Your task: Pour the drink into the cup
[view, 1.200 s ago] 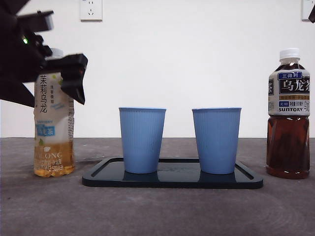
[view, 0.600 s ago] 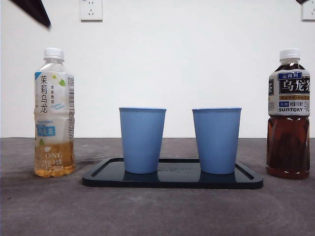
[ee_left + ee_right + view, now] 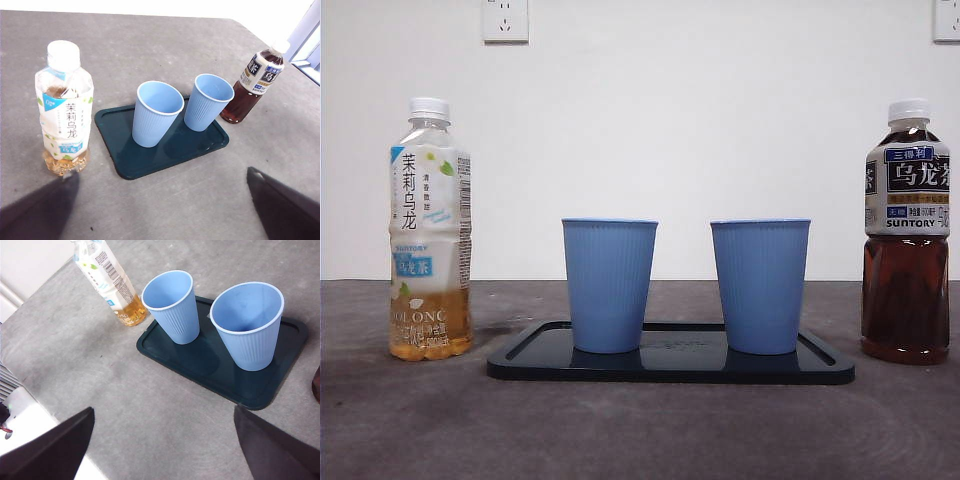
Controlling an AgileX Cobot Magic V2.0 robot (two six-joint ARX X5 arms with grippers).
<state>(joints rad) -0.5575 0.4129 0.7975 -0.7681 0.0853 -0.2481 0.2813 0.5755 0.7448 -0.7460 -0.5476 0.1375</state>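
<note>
Both claws hang wide open and empty, high above the tabletop [image 3: 640, 430]. The pale tea bottle [image 3: 64, 107] stands capped just ahead of the left claw [image 3: 165, 200], clear of it, beside the tray [image 3: 670, 365] holding two blue cups [image 3: 609, 285].

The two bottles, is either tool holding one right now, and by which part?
Neither. The pale tea bottle and dark tea bottle stand free; both tools are open.

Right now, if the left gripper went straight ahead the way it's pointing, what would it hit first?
Probably the dark tray, near its closest edge, with the nearer blue cup just beyond. The left gripper is open and aimed between the bottles; depth is uncertain.
</note>
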